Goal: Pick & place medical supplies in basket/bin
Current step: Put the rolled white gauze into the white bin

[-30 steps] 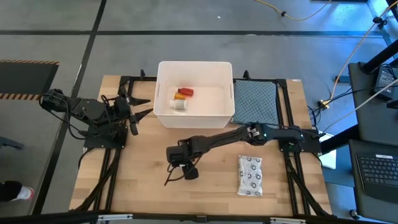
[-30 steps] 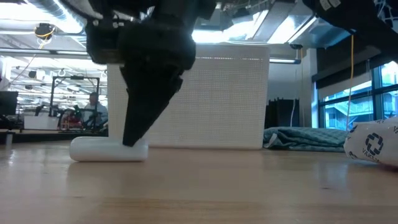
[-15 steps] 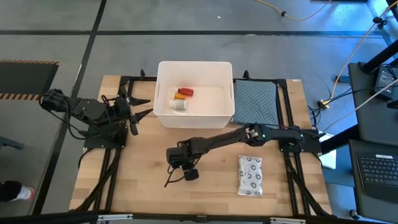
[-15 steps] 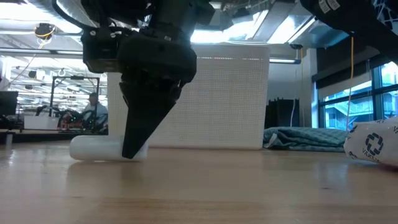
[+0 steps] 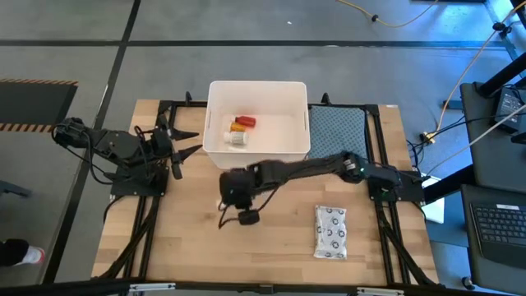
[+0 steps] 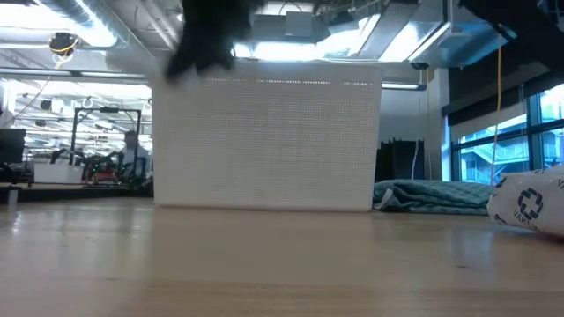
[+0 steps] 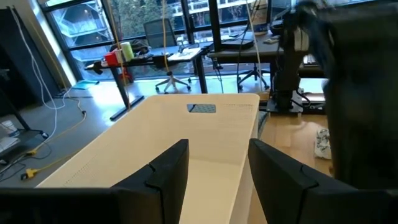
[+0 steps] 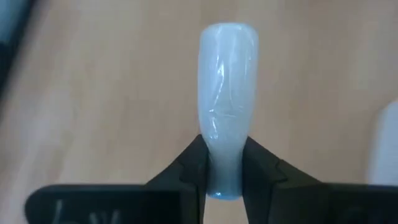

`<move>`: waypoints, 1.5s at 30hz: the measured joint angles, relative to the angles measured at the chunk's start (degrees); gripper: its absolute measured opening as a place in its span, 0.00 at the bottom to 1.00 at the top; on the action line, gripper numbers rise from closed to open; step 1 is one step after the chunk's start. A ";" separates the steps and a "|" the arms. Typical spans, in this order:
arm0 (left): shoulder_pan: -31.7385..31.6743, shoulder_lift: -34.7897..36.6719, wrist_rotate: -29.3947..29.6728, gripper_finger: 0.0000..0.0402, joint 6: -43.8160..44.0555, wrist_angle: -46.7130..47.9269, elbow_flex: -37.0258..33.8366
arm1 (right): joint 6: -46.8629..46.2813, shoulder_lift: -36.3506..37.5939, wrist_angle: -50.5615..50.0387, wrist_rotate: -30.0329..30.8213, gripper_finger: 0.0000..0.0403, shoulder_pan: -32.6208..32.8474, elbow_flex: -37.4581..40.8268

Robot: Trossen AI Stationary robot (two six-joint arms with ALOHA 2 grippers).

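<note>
White smooth cylinder (image 8: 226, 93) pinched in right claw (image 8: 225, 169) over wood table (image 5: 279, 247).

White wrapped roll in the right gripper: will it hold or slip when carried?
Probably soft: the white wrapped roll narrows where the right gripper pinches its end. Its glossy wrap may slip. Being round, it likely rolls once released.

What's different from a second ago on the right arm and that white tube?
The right gripper, jaws shut on the white wrapped tube, has lifted it off the table and drawn back toward the white tub; in the low view the tube's spot is now bare. Unchanged: the left gripper waiting beside the tub, the items inside it, the dotted pack and the cloth.
</note>
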State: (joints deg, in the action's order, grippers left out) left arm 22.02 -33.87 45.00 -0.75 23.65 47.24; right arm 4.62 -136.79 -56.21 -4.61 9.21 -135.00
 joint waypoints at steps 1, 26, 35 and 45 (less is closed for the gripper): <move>0.00 0.00 -0.12 0.40 0.00 0.10 0.02 | -0.07 1.98 1.48 0.10 0.17 -0.41 0.29; 0.00 -0.02 0.88 0.40 0.00 0.58 0.07 | 11.75 7.68 3.81 -2.27 0.17 -26.00 0.55; 0.00 -0.02 4.55 0.40 0.00 0.58 0.07 | 15.21 -0.56 3.56 -9.51 0.17 -26.18 0.46; 0.00 -0.02 8.15 0.40 -0.02 0.60 0.07 | 15.39 -5.91 2.90 -12.17 0.17 -26.16 0.52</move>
State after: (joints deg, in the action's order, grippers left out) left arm 22.02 -33.89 53.15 -0.78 24.25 47.31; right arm 20.01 -142.70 -53.30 -16.78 -16.95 -134.48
